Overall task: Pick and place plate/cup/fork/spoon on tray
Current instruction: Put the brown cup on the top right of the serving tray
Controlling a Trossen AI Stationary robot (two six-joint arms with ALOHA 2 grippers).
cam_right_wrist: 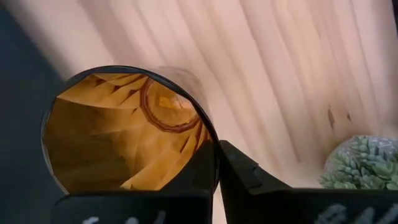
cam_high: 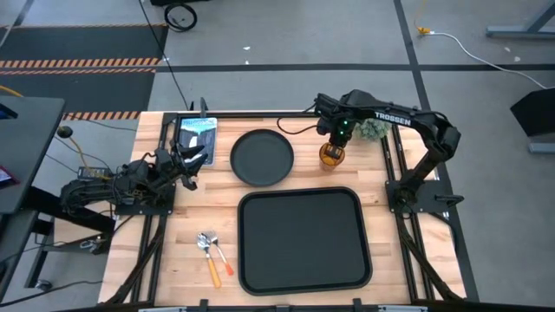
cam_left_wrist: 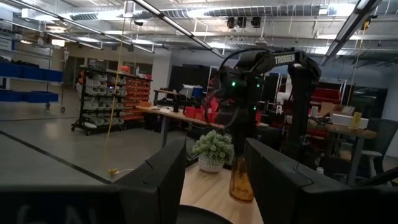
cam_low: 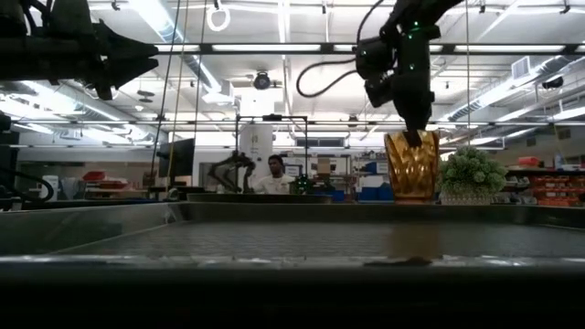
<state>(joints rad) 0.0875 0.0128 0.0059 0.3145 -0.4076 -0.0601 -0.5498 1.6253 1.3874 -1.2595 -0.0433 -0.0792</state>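
Observation:
The amber cup (cam_high: 332,155) stands upright right of the round black plate (cam_high: 262,157), which lies flat on the table beyond the black tray (cam_high: 301,240). My right gripper (cam_high: 336,143) is above the cup and shut on it; the cup also shows in the low view (cam_low: 411,166) and the right wrist view (cam_right_wrist: 124,137). The spoon (cam_high: 209,257) and fork (cam_high: 223,259) lie side by side on the table left of the tray. My left gripper (cam_high: 195,160) is open and empty at the table's left, left of the plate. My right gripper holds the cup's wall at the rim (cam_right_wrist: 213,149), one finger inside the cup and one outside. The fingers come from above, pointing down. The cup is upright below them (cam_low: 411,137); whether its base is on the table or just clear of it, I cannot tell.
A small green potted plant (cam_high: 373,128) stands just right of the cup, close to my right gripper. A blue-and-white flat item (cam_high: 196,133) lies at the far left by my left gripper. A person shows in the room behind the table (cam_low: 274,174).

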